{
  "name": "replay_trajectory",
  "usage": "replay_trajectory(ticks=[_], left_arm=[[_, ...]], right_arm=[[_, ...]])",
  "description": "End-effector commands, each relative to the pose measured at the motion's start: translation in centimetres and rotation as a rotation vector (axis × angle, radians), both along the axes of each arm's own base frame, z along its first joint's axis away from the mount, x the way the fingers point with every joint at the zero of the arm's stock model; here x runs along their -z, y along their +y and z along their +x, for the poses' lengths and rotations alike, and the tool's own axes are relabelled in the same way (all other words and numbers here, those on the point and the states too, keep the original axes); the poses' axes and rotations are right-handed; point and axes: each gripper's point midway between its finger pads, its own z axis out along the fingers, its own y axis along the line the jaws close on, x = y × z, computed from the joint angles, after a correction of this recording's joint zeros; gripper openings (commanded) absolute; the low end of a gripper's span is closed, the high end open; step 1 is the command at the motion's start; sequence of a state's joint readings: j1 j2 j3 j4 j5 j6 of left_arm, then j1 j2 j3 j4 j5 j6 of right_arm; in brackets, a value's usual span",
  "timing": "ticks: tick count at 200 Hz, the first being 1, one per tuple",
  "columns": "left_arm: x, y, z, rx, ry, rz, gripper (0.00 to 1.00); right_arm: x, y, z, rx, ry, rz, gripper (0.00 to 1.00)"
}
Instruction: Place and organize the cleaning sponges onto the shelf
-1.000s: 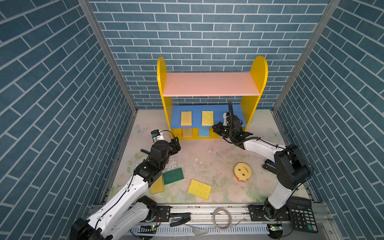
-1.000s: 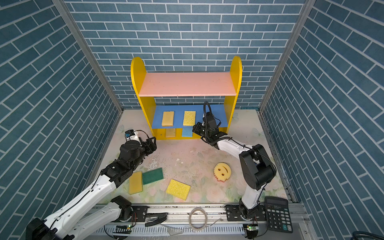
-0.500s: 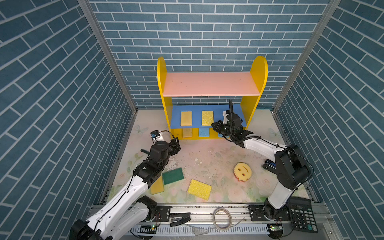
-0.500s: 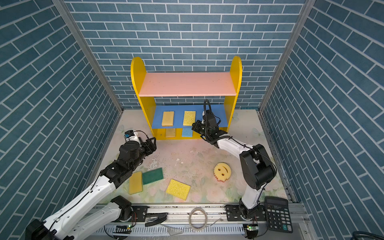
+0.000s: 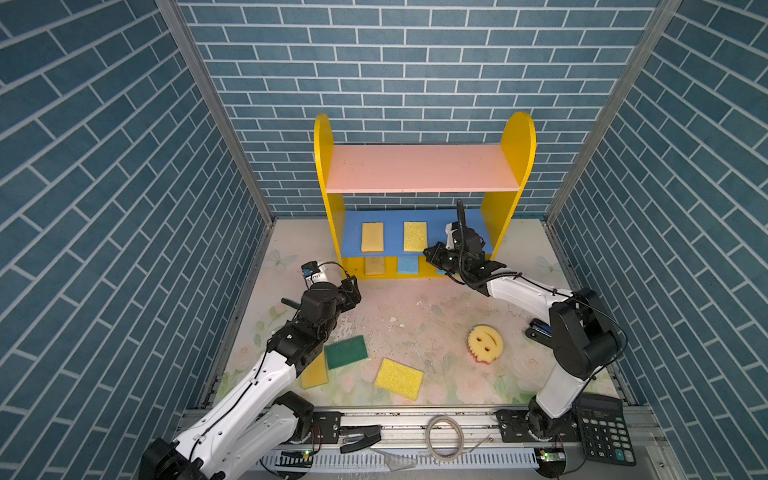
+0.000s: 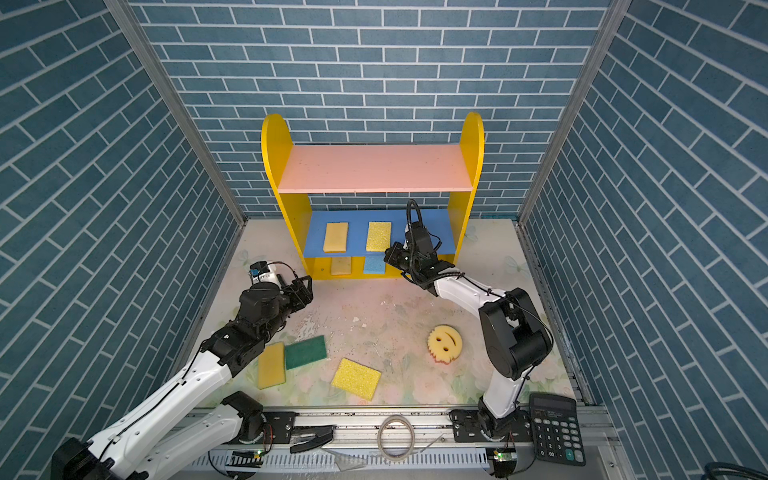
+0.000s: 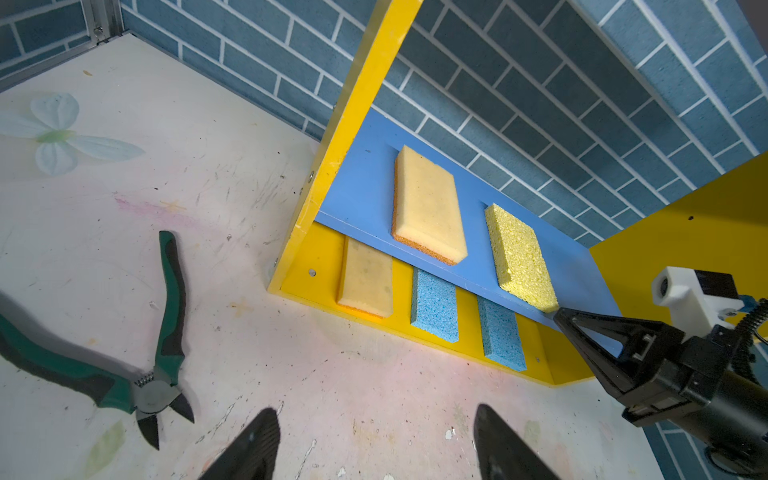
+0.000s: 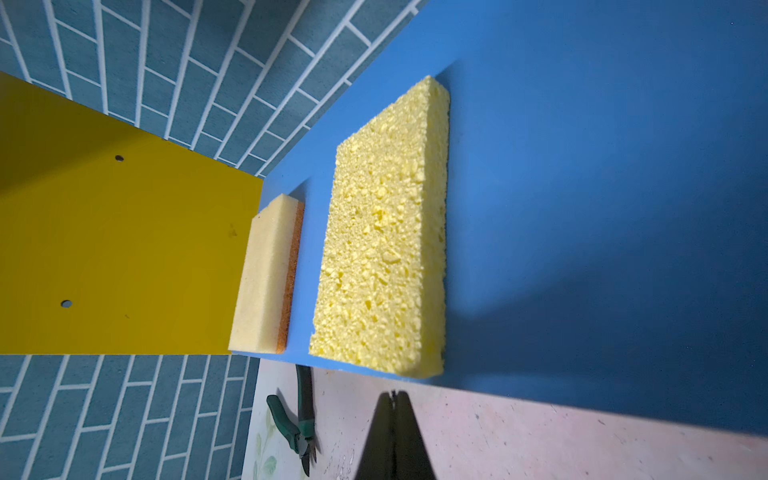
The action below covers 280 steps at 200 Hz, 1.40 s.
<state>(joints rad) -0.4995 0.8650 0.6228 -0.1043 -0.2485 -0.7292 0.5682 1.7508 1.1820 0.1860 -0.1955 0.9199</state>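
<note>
Sponges (image 5: 399,379) are split between shelf (image 5: 517,145) and surface (image 5: 415,303). Tan sponge (image 5: 372,237) and yellow sponge (image 5: 415,236) are laid on the blue board (image 5: 440,224), and one tan and two blue on the base (image 7: 322,286). Green sponge (image 5: 346,352), smiley sponge (image 5: 485,344) and two yellow ones are scattered on the surface. The right end effector (image 8: 393,397) is closed, empty, at the blue board's edge just beside the yellow sponge. The left end effector (image 7: 374,415) is held open above the surface.
</note>
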Motion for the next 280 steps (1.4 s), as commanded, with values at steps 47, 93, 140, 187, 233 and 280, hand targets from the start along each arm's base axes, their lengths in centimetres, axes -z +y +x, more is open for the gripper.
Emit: replay_trajectory(ticks=[47,93,140,187,233,280], left_arm=[[0.6,0.8,-0.3,-0.026,0.015,0.024,0.75],[0.7,0.7,-0.1,-0.020,0.020,0.027,0.75],[0.9,0.5,-0.1,-0.016,0.025,0.024,0.75],[0.7,0.3,-0.1,-0.005,0.026,0.018,0.75],[0.3,1.4,-0.6,-0.043,0.043,0.039,0.75],[0.5,2.8,-0.9,-0.081,0.088,0.059,0.75]], right_arm=[[-0.5,1.0,1.6,0.000,0.000,0.033,0.00],[-0.6,0.9,1.8,0.005,-0.021,0.037,0.00],[0.0,0.6,1.7,0.013,-0.011,0.043,0.00],[-0.2,0.7,1.0,-0.001,0.000,0.062,0.00],[0.1,-0.4,-2.7,-0.038,0.058,-0.034,0.00],[1.4,0.1,-11.2,-0.330,0.020,-0.388,0.16]])
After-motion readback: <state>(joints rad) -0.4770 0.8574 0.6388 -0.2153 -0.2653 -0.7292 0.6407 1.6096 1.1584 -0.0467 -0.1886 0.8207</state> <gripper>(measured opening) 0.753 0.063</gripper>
